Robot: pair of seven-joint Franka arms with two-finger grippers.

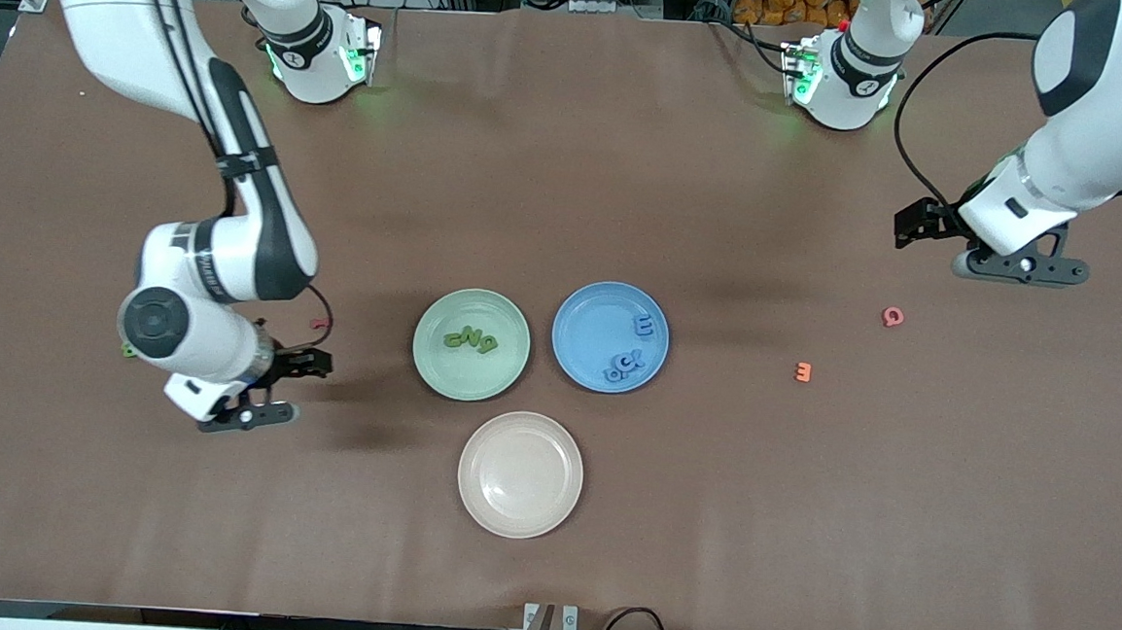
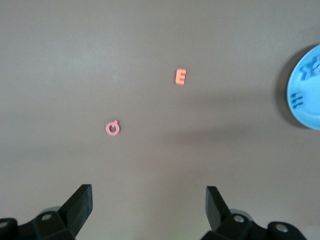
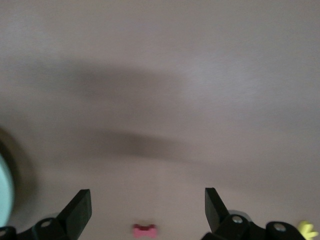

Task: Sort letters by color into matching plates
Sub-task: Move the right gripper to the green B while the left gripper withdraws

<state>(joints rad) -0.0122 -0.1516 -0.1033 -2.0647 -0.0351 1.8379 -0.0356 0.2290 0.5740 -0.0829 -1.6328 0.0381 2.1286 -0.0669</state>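
Green plate (image 1: pixel 471 344) has 3 green letters (image 1: pixel 471 340); blue plate (image 1: pixel 610 337) holds blue letters (image 1: pixel 631 350). Yellow letter (image 1: pixel 128 350) peeks out by R arm's wrist, toward its end of table. R gripper (image 1: pixel 264 392) spread, empty, much nearer it. L gripper (image 1: pixel 989 246) spread, moving.

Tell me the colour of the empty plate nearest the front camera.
Beige-pink; the empty plate shows best in the front view.

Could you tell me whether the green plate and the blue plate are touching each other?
Apart. The front view shows a strip of bare brown table between the green plate and the blue plate, which sit side by side.
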